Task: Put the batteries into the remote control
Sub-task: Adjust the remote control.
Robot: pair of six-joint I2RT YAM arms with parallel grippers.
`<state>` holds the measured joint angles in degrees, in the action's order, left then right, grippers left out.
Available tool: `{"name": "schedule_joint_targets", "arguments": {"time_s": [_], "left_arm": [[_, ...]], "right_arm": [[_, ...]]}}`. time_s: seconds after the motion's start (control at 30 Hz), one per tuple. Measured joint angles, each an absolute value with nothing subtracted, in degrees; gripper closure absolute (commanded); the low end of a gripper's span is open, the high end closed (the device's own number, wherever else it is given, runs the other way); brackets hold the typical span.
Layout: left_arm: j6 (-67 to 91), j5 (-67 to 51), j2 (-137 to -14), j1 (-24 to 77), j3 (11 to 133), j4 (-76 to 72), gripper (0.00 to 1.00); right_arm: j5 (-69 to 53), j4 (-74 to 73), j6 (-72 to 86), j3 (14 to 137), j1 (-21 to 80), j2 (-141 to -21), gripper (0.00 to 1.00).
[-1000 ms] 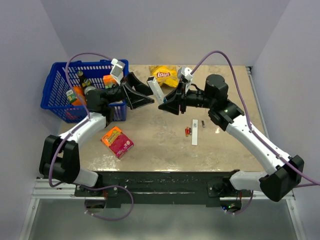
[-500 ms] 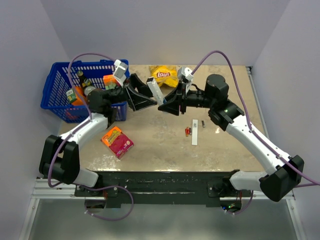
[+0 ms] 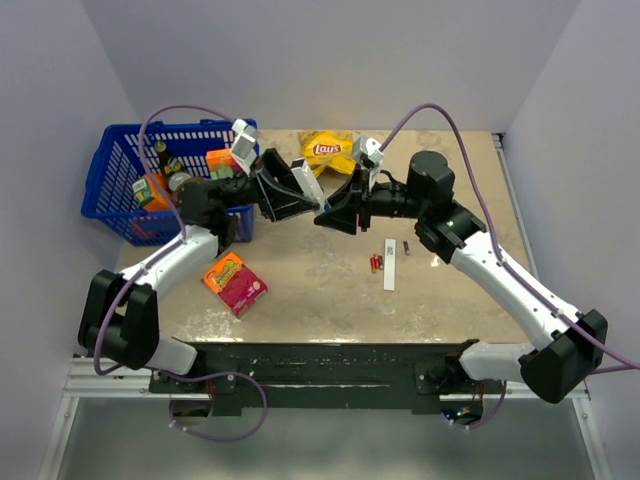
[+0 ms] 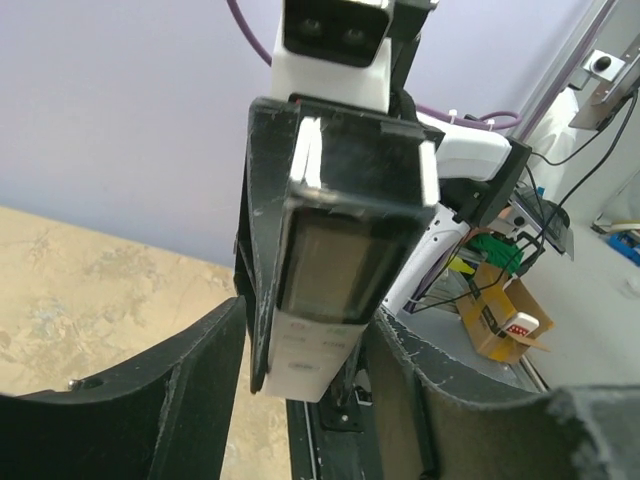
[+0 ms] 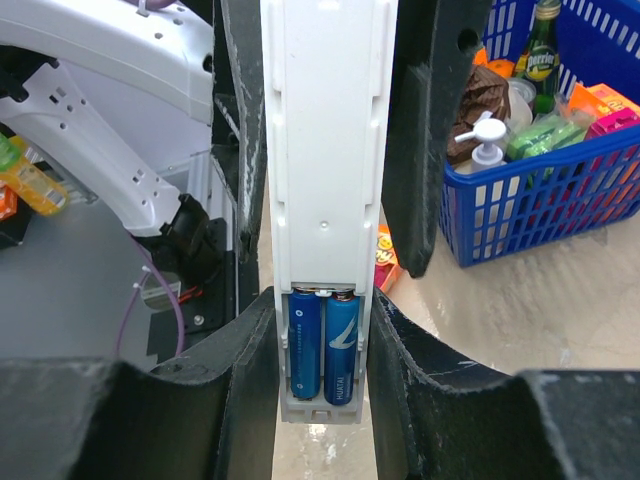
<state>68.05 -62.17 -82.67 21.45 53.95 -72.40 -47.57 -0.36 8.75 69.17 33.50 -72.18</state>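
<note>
Arms [image 3: 170,255] [image 3: 500,270] meet aloft; right gripper [image 3: 328,212] clamps remote control [image 5: 320,150].

remote control [image 5: 325,150]: white, dark at one end | batteries [image 5: 323,345] inside: blue | basket [image 3: 110,180], far-left corner of table [image 3: 320,290]: blue | chip bag [image 3: 328,150], far edge: yellow, red logo | box [image 3: 235,283], near-left: orange-pink | table: beige marbled

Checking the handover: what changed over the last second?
The left gripper moved right to the remote with its jaws narrowing, and now flanks the remote's free end. Whether it grips yet is unclear. The right gripper barely moved, holding the remote throughout. Unchanged: loose batteries, back strip, basket.
</note>
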Motion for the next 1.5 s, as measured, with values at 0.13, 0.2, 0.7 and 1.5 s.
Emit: {"name": "schedule_joint_targets", "arguments": {"time_s": [0.13,0.2,0.7,1.5], "left_arm": [[67.81,-62.17,-82.26,21.45,54.61,-72.42,0.52],[67.79,-62.19,-81.93,21.45,54.68,-72.42,0.55],[66.39,-63.20,-80.64,21.52,54.68,-72.75,0.71],[66.35,-69.10,-80.34,20.86,56.49,-72.75,0.88]], "right_arm": [[-47.57,-0.38,9.13,68.29,33.50,-71.90,0.97],[-47.59,-0.38,9.37,68.10,33.50,-71.81,0.97],[-47.51,0.49,11.35,67.09,34.02,-70.13,0.96],[-48.97,-3.07,9.32,68.36,34.57,-70.02,0.93]]}}
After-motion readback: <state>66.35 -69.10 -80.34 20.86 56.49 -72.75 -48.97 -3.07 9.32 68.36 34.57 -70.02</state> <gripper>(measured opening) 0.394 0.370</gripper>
